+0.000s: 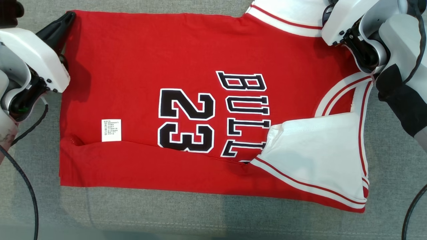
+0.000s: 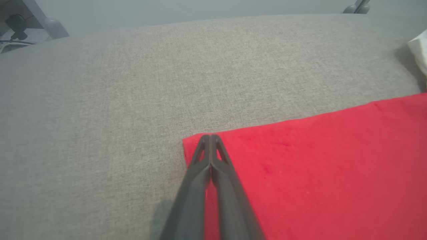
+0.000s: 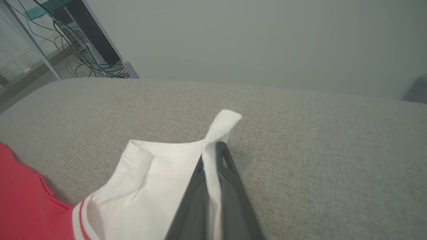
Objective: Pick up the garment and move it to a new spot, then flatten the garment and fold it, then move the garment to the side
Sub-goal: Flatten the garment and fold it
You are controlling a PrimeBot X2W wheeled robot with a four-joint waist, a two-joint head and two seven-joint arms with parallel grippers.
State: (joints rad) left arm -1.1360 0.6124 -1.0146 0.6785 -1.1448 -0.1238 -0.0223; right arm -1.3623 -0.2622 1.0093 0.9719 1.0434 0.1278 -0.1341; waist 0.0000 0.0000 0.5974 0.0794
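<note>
Grey woven cushion, red jersey, left gripper pinching its corner, right gripper pinching white sleeve

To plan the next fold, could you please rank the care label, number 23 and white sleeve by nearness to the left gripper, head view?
From the left gripper:
1. care label, lower left of jersey.
2. number 23, centre.
3. white sleeve, lower right.

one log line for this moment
Bulls jersey: spread on grey cushion, near edge folded over | left gripper: shut on red corner | right gripper: shut on white sleeve
</note>
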